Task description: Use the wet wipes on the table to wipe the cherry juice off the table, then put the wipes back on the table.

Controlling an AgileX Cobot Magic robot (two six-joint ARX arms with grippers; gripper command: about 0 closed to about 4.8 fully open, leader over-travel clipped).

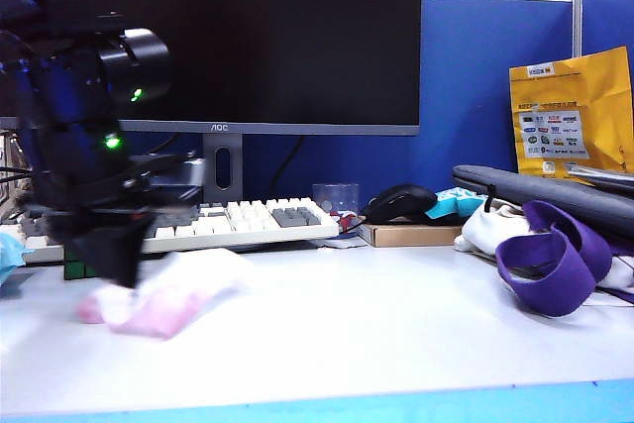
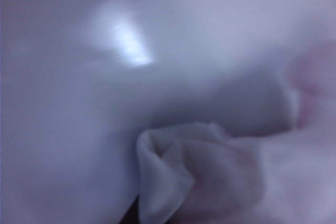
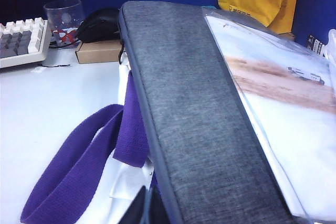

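My left gripper (image 1: pixel 109 269) is low on the left of the table (image 1: pixel 396 324), shut on the wet wipes (image 1: pixel 170 300), a crumpled white sheet with pink stains that trails to its right on the surface. The whole arm and the wipes are blurred. In the left wrist view the wipes (image 2: pixel 210 177) fill the area round the dark fingertips of the left gripper (image 2: pixel 133 214). A pinkish blur (image 2: pixel 315 77) could be cherry juice or stained wipe; I cannot tell. My right gripper (image 3: pixel 148 196) is shut and empty, pointing toward a white cloth bundle (image 3: pixel 128 182); the exterior view does not show it.
A keyboard (image 1: pixel 238 222), a monitor stand (image 1: pixel 223 165), a glass (image 1: pixel 335 196), a black mouse on a cardboard box (image 1: pixel 408 235) line the back. At right lie the purple strap (image 1: pixel 550 260), the white bundle and a grey sleeve (image 3: pixel 194 108). A light-blue edge (image 1: pixel 396 405) runs along the front.
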